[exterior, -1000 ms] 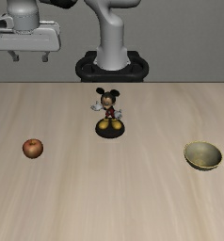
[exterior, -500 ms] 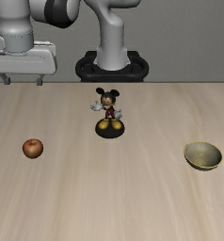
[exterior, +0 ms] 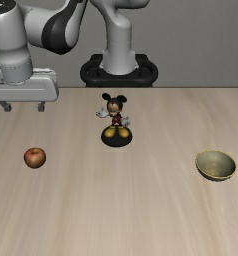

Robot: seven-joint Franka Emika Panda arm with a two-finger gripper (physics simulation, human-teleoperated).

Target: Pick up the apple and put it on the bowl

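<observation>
Apple on table, well apart from bowl, gripper near

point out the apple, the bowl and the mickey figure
apple [exterior: 34, 157], exterior view, middle of its red skin
bowl [exterior: 216, 166], exterior view, bare inner wall
mickey figure [exterior: 114, 113], exterior view, on its torso

One apple — one bowl — one figurine
</observation>
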